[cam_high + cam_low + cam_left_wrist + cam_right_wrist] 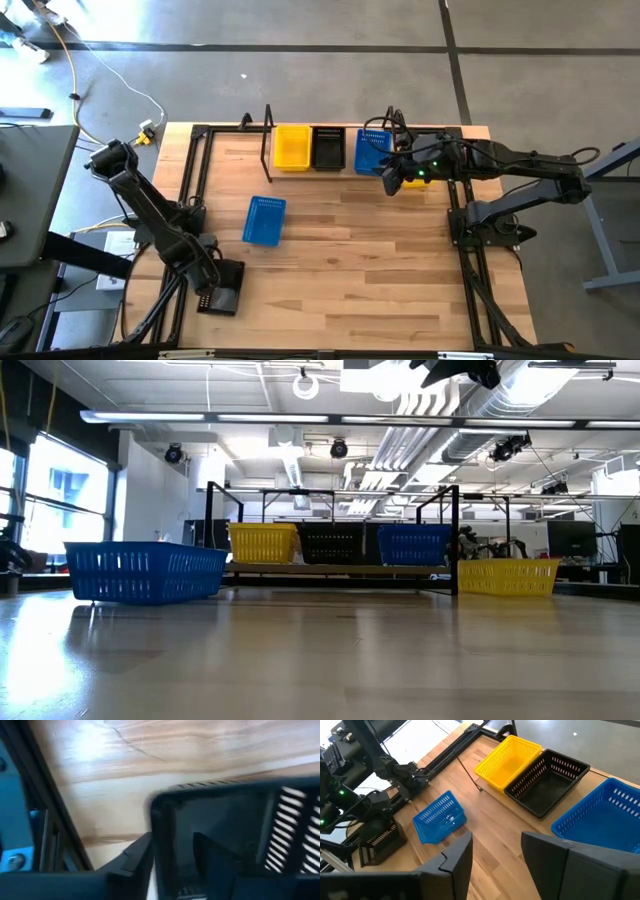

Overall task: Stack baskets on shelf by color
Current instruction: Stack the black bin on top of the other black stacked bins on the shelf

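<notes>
**Left arm over a black basket; shelf row half built**

Nearest you, the left gripper (209, 272) sits low over a black basket (223, 291) at the table's near-left corner, one finger inside its wall. You cannot tell whether the jaws have closed on it; a shallow bite could let it tip or slide. A loose blue basket (264, 220) lies mid-table. Further back, the right gripper (392, 180) hovers with its fingers apart, holding nothing, beside the shelf (268, 140), which carries yellow (292, 147), black (328, 148) and blue (371, 152) baskets. A second yellow basket (508, 576) is mostly hidden under that arm; how many are nested in each stack is unclear.
</notes>
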`<control>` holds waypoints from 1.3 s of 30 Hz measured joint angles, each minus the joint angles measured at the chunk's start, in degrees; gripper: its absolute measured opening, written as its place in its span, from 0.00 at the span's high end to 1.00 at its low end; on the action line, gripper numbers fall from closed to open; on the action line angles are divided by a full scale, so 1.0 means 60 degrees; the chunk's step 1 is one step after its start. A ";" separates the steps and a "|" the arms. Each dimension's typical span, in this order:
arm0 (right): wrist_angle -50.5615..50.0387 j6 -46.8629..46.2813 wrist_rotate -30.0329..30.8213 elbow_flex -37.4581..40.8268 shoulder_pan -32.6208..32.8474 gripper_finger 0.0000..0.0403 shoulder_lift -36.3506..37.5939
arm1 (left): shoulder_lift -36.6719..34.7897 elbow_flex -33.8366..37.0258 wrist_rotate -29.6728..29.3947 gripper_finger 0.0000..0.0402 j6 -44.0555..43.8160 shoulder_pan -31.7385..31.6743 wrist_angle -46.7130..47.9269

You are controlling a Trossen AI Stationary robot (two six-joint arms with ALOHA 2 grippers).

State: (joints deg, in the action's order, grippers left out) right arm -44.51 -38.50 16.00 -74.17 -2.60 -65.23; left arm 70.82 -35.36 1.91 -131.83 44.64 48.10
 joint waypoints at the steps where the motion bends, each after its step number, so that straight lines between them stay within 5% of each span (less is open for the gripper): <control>1: -0.0010 0.0003 -0.0002 0.0000 -0.0001 0.62 0.0002 | 0.0058 -0.0003 -0.0002 0.72 0.0000 -0.0029 -0.0015; 8: -0.0118 0.0290 -0.0502 0.0000 0.0001 0.62 -0.0004 | 0.0553 -0.0223 -0.0118 0.98 -0.0018 -0.0267 -0.0262; 23: 0.0195 0.2419 -0.1582 0.0004 0.1198 0.62 -0.0603 | 0.0371 -0.3333 -0.2199 1.00 0.1381 -0.1734 0.2187; 39: 0.3076 0.5616 -0.1779 0.0000 0.2460 0.62 -0.1840 | 0.0981 -0.5471 -0.2783 1.00 0.6861 -0.6312 0.2470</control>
State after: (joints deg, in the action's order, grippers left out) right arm -26.05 -4.81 5.32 -74.17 12.16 -76.27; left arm 76.70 -68.18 -14.78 -90.67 6.77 62.91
